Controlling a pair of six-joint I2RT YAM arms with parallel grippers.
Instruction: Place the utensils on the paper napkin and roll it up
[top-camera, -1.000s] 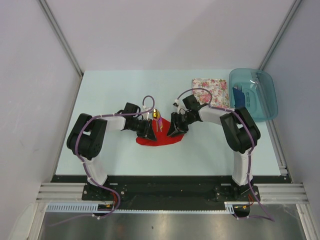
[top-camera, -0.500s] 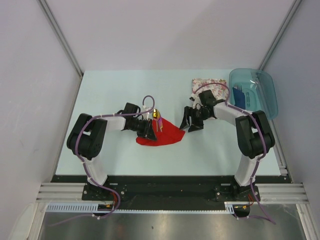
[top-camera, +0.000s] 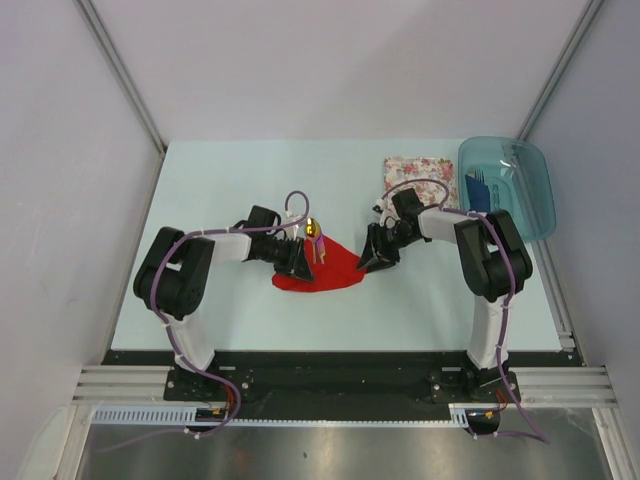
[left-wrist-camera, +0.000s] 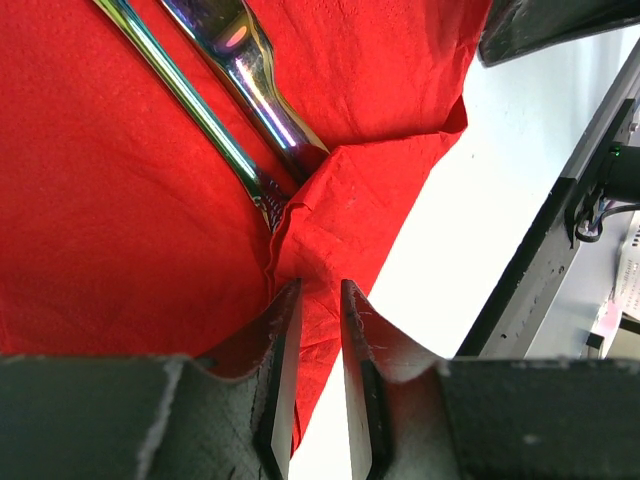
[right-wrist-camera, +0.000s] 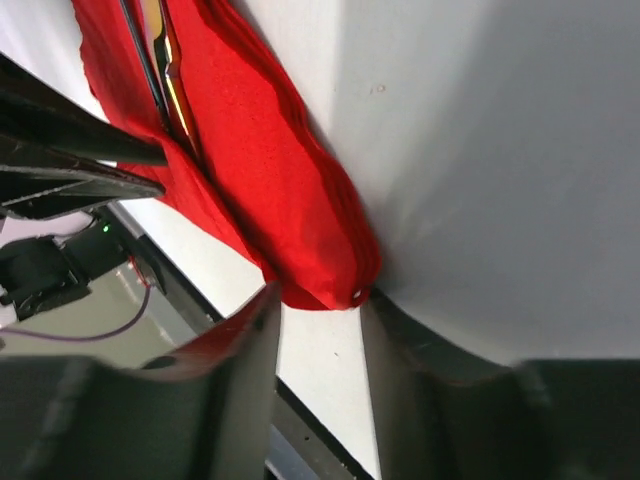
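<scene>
The red paper napkin (top-camera: 330, 272) lies crumpled mid-table, and its near part is folded over the utensils (left-wrist-camera: 250, 60). Their iridescent handles run under the flap, and a gold spoon head (top-camera: 313, 229) sticks out at the far edge. My left gripper (top-camera: 297, 262) is at the napkin's left side. In the left wrist view its jaws (left-wrist-camera: 320, 285) stand narrow, not yet shut on the raised fold of napkin (left-wrist-camera: 120, 200) between the fingertips. My right gripper (top-camera: 372, 260) is at the right edge. There its jaws (right-wrist-camera: 318, 295) are open, and the rolled end of the napkin (right-wrist-camera: 270, 160) reaches just between the fingertips.
A white floral-print napkin (top-camera: 420, 182) lies at the back right. Beside it, a clear blue tub (top-camera: 540, 190) with blue items inside stands at the table's right edge. Grey walls enclose the table on three sides.
The right gripper pulled away to the right and opened wider. It then came back to the napkin's right edge with its jaws narrower. The left gripper has not moved.
</scene>
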